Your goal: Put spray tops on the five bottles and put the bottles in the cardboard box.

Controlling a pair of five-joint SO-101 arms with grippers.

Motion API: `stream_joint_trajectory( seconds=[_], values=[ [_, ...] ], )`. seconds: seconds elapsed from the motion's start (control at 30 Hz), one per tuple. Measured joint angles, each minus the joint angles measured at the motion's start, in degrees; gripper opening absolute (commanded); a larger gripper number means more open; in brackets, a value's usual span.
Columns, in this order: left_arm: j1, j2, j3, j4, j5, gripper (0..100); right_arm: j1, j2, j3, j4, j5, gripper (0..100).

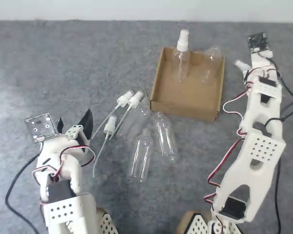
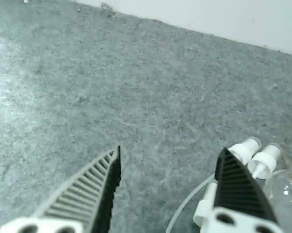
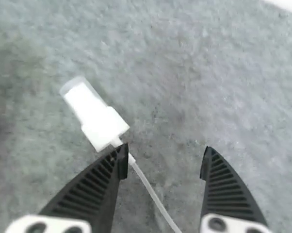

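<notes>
While others lie outside, the cardboard box [image 1: 184, 109] holds two bottles [image 1: 181, 64].

The left arm [image 1: 64, 207] and right arm [image 1: 258, 148] are wearing white shells with perforated panels, with red, white and black cables [image 1: 219, 165] looping alongside. Each wrist is carrying a circuit board [image 1: 41, 127], and the fingers [image 2: 95, 187] are showing black ribbed faces.

This is looking like a small robotics lab or test bench: two white plastic arms [image 1: 256, 151] are sitting with loose wires [image 1: 223, 168] and bare circuit boards [image 1: 41, 128] on a grey felt-covered worktop [image 1: 64, 73], a plain white wall [image 1: 137, 9] running behind.
</notes>
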Motion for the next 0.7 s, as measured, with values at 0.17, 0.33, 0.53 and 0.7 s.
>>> stream_joint_trajectory(
  seconds=[0.17,0.33,0.53,0.7],
  values=[
    [0.00,0.00,0.00,0.00,0.00,30,-0.18,4.04,-0.18,-3.52,0.00,6.1],
    [0.00,0.00,0.00,0.00,0.00,30,0.00,5.71,-1.05,-6.51,0.18,0.7],
    [0.00,0.00,0.00,0.00,0.00,30,1.93,5.71,-1.14,-5.10,-0.09,0.5],
    [0.00,0.00,0.00,0.00,0.00,30,5.19,5.01,-2.81,2.55,-0.18,0.5]
  ],
)
